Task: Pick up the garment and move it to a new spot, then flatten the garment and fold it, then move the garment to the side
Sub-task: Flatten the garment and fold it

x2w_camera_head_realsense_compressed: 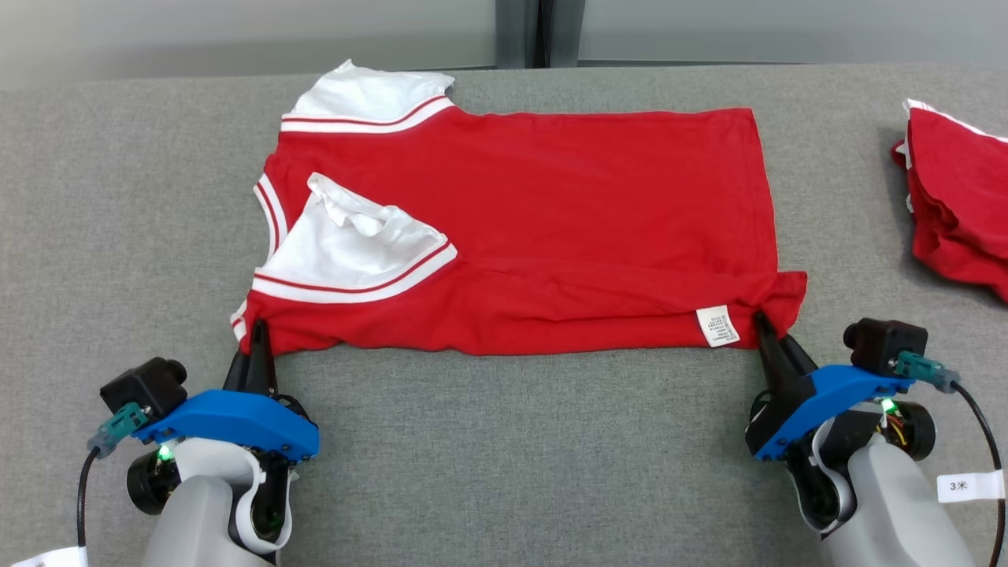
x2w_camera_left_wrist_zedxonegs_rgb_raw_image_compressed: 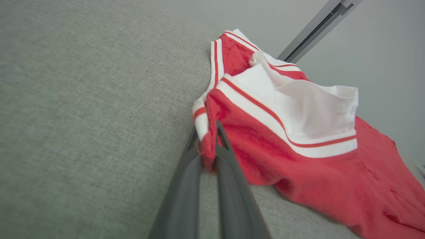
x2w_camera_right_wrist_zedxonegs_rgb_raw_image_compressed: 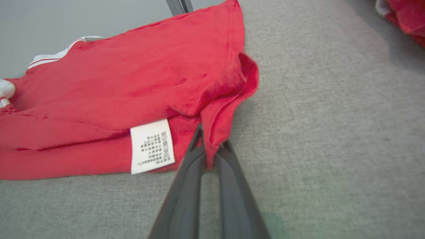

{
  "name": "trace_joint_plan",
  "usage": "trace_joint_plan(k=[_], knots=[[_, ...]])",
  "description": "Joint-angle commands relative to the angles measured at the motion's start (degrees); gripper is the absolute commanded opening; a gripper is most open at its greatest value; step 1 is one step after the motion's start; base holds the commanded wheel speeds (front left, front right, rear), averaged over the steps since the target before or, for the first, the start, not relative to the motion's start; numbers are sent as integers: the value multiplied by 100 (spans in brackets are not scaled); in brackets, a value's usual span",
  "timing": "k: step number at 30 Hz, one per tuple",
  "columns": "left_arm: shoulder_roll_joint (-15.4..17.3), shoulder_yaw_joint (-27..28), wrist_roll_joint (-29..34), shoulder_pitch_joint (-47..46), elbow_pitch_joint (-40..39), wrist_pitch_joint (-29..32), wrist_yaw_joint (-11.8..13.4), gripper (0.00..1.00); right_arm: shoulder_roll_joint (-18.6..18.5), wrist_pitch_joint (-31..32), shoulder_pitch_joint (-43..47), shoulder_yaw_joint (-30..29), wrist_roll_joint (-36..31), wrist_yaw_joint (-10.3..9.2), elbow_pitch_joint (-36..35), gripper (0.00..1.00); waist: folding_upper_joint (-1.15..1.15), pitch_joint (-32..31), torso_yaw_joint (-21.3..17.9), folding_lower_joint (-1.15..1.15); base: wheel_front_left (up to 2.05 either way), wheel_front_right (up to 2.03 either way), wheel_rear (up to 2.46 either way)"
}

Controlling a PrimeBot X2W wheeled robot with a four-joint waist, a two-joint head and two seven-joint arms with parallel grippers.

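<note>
Two grippers pinch the near corners of a red jersey shirt with white striped sleeves [x2w_camera_head_realsense_compressed: 551,228], spread flat on the grey fabric-covered table [x2w_camera_head_realsense_compressed: 488,472].
The shirt lies mid-table with its long axis running side to side: neck and sleeves point to the robot's left, the hem to its right. One white sleeve [x2w_camera_head_realsense_compressed: 346,252] is folded in over the red body, and the other [x2w_camera_head_realsense_compressed: 366,94] sticks out at the far edge. The left gripper [x2w_camera_head_realsense_compressed: 258,335] is clamped on the near shoulder corner, with red cloth between its closed dark fingers. The right gripper [x2w_camera_right_wrist_zedxonegs_rgb_raw_image_compressed: 211,141] is clamped on the near hem corner, just beside the white printed care label [x2w_camera_head_realsense_compressed: 717,326], where the cloth bunches. A second red garment [x2w_camera_head_realsense_compressed: 957,197] lies well apart at the table's right edge.
</note>
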Motion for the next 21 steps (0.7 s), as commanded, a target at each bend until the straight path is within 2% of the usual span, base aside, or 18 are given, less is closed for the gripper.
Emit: trace_joint_plan(k=[1,7,14,21], knots=[[-7,-2,-20,-137,-19,-69,-47,0,-18,-23,-109,-24,43,1,-13,0,0,-29,-4,0,0,0,0],[-41,23,-320,-269,-370,-123,-214,0,-21,291,-331,-466,-226,1,-350,0,0,-186,-15,0,0,0,0],[4,-170,-514,209,-1439,188,-305,0,-52,1349,-127,-989,-155,1,-1225,0,0,-397,28,0,0,0,0],[89,-252,-576,1520,-2328,586,-88,0,-84,2442,965,-964,29,1,-2370,0,0,-522,48,0,0,0,0]])
